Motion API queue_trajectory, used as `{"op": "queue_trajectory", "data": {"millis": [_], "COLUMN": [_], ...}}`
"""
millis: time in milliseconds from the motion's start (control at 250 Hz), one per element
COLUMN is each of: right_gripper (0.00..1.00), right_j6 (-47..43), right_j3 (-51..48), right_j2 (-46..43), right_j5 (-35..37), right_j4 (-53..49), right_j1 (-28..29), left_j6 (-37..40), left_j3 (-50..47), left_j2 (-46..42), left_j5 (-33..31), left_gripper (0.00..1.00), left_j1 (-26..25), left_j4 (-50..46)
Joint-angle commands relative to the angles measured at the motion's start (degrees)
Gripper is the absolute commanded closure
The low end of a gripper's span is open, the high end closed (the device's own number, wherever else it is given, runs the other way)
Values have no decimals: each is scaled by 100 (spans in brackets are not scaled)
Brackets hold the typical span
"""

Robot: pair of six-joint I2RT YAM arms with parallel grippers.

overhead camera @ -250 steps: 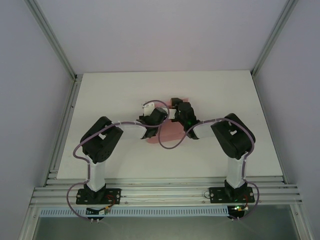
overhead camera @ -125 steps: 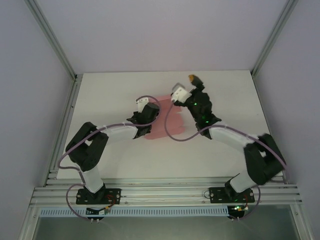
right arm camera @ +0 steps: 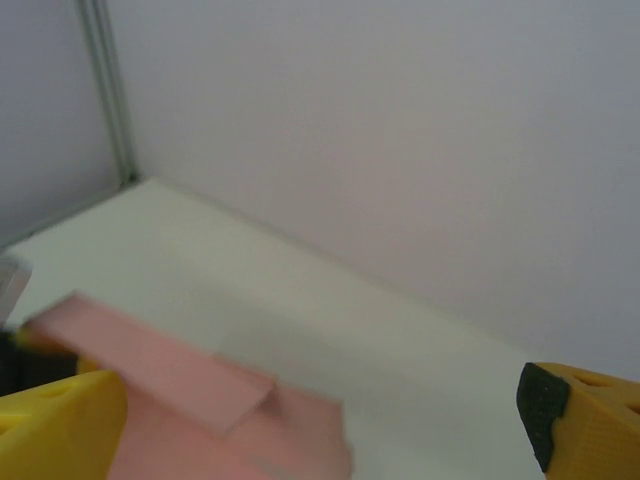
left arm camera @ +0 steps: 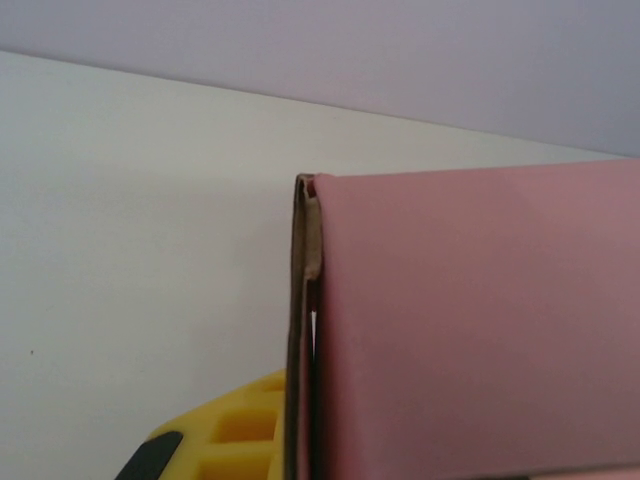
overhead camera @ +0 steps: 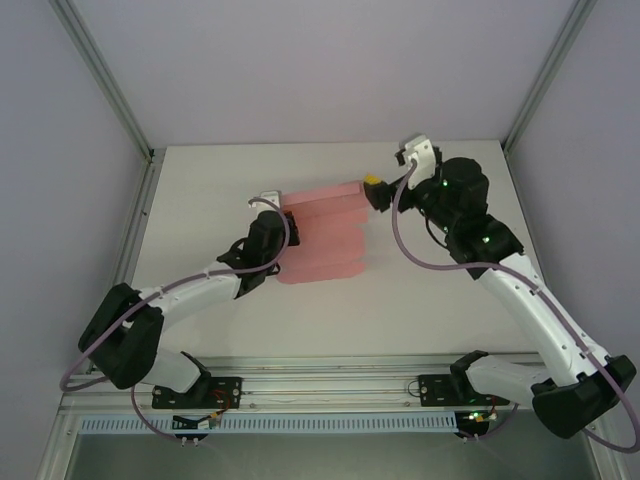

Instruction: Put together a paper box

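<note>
- Top external view: the paper box (overhead camera: 325,240) is held up partly folded above the table (overhead camera: 200,200), farther back and more spread out than a second earlier. The left gripper (overhead camera: 281,222) is pinching its left edge. The right gripper (overhead camera: 376,190), previously over the card, is hanging beside its far right corner.
- Left wrist view: a yellow finger (left arm camera: 240,438) is pressing the folded card edge, jaws nearly closed.
- Right wrist view: yellow fingertips (right arm camera: 60,420) are gaping wide, gripping nothing.
</note>
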Motion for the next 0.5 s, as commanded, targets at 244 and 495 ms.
{"op": "queue_trajectory", "data": {"millis": [244,495], "right_gripper": [12,55], "right_j6": [1067,652], "right_j3": [579,1457], "right_j2": [423,1269], "right_j5": [-2795,-1680], "right_j4": [-1749,-2386], "right_j1": [9,8], "left_j6": [345,365], "left_j3": [-401,-496], "left_j2": [-493,-525], "left_j5": [312,656], "left_gripper": [100,100], "left_j1": [57,50], "left_j4": [254,343]}}
